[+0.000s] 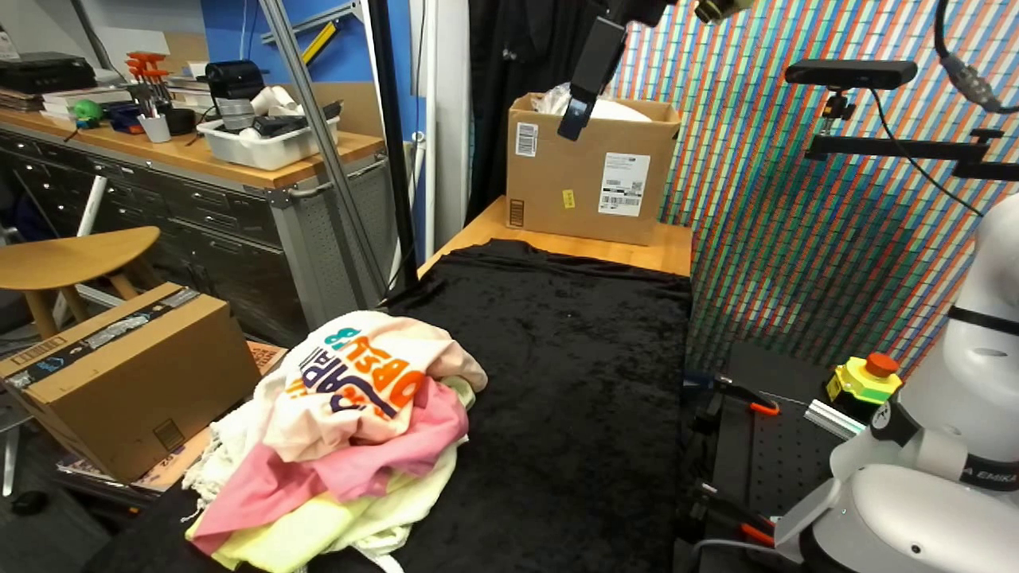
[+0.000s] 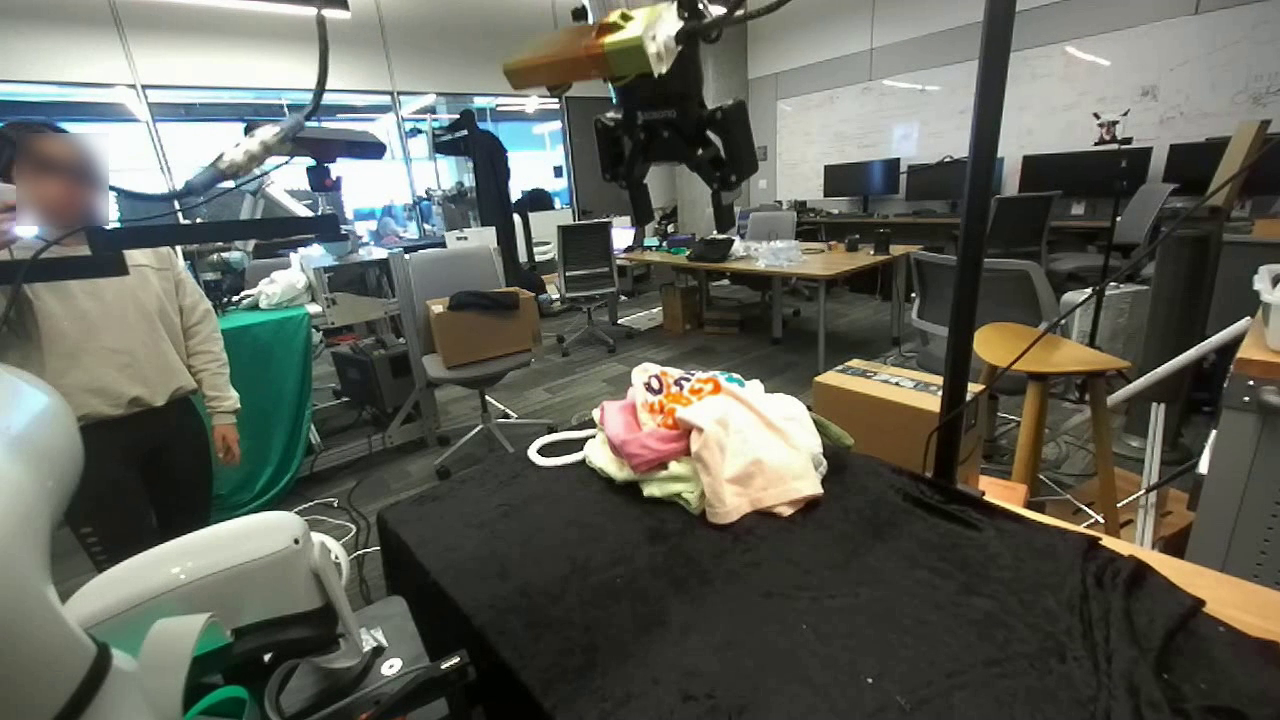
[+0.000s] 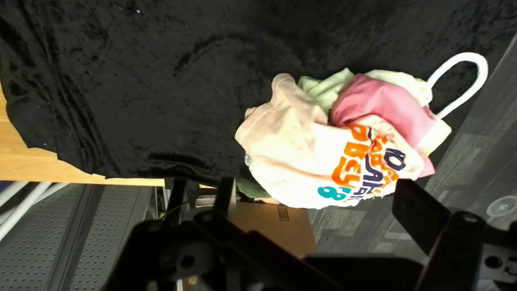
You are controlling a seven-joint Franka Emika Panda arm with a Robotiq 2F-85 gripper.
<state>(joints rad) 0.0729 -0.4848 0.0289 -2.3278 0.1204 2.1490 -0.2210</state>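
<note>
gripper (image 2: 682, 215) hangs high in the air, jaws wide apart, holding nothing. nearest to it seems the fabric heap (image 2: 740, 450), which lies, in an exterior view, toward the far edge of the black cloth (image 2: 750, 610), with a cardboard box (image 2: 870, 420) beyond, at right.

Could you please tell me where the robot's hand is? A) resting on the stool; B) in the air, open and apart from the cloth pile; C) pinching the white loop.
B: in an exterior view the robot's hand hangs in mid-air, jaws parted, with a visible gap to the cloth pile.
</note>
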